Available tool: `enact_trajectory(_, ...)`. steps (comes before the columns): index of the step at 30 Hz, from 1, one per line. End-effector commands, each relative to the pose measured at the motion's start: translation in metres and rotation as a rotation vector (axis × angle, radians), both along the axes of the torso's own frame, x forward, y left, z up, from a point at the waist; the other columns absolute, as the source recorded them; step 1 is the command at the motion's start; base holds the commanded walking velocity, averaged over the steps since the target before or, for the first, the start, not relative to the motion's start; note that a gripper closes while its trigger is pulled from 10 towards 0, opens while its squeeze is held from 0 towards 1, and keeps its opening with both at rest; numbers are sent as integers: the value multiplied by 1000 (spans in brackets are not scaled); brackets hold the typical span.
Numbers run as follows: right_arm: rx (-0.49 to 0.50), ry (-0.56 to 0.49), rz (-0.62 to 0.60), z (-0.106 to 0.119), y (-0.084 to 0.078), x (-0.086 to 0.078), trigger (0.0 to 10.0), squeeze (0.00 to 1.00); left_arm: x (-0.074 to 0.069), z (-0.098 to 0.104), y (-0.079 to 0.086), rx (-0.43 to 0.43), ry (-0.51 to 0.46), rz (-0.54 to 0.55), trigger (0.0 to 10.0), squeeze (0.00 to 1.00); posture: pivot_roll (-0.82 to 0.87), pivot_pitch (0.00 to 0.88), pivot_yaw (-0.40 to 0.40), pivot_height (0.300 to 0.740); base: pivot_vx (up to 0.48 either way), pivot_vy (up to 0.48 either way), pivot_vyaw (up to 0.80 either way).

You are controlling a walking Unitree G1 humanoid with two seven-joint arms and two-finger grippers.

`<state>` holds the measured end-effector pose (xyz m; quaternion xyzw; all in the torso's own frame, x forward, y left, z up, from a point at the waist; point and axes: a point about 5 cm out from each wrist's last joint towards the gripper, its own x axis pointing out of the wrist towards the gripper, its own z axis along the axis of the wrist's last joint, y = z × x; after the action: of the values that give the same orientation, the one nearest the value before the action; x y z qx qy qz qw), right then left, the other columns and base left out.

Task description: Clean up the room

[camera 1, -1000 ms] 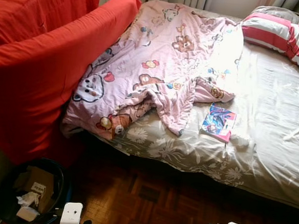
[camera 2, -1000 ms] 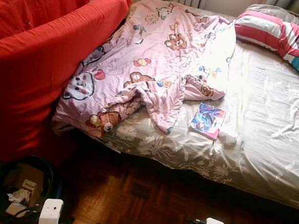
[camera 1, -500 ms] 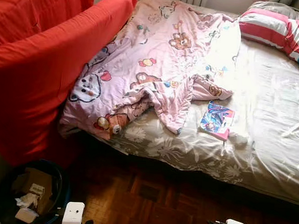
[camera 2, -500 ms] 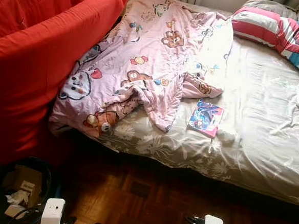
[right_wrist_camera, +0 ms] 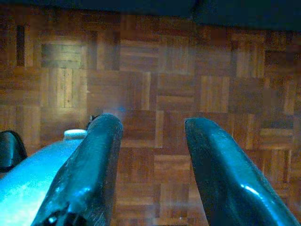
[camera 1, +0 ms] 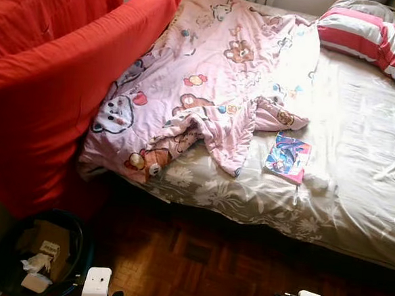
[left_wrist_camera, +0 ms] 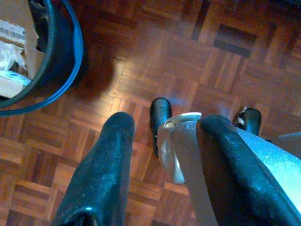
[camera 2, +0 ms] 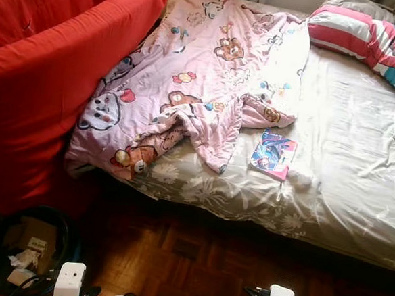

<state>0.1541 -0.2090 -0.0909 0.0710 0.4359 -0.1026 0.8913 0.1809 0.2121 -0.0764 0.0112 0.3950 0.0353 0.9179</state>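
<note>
A: Both arms hang low over the parquet floor [right_wrist_camera: 155, 84]. The left gripper [left_wrist_camera: 160, 155] is released, fingers spread, nothing in it. The right gripper [right_wrist_camera: 150, 155] is the same, released and empty.

B: And the clutter?

A: Well ahead of both grippers, up on the bed [camera 1: 359, 166]. A colourful book [camera 1: 288, 158] lies flat near the mattress edge, just beside the corner of the crumpled pink quilt [camera 1: 208, 88]. The black bin [camera 1: 8, 243], holding cardboard and paper, sits close by the left gripper.

B: Best approach?

A: I'd say step closer, square up to the book, come down on its near edge with the right gripper, and stay clear of the quilt.

B: Any writing?

A: Nothing legible; the cover print is too small, possibly cartoon art.
</note>
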Motion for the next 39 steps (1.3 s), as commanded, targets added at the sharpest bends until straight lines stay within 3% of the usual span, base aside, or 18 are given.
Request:
enact_trajectory(1, 9, 25, -5, -3, 3, -6, 10000, 0, -9, -4, 5, 12, 41, -2, 10000, 0, 160, 221, -38, 740, 274, 0, 0)
enact_trajectory(39, 8, 16, -16, -2, 3, -2, 10000, 0, -8, -3, 6, 13, 43, -6, 10000, 0, 159, 211, -32, 740, 318, 0, 0)
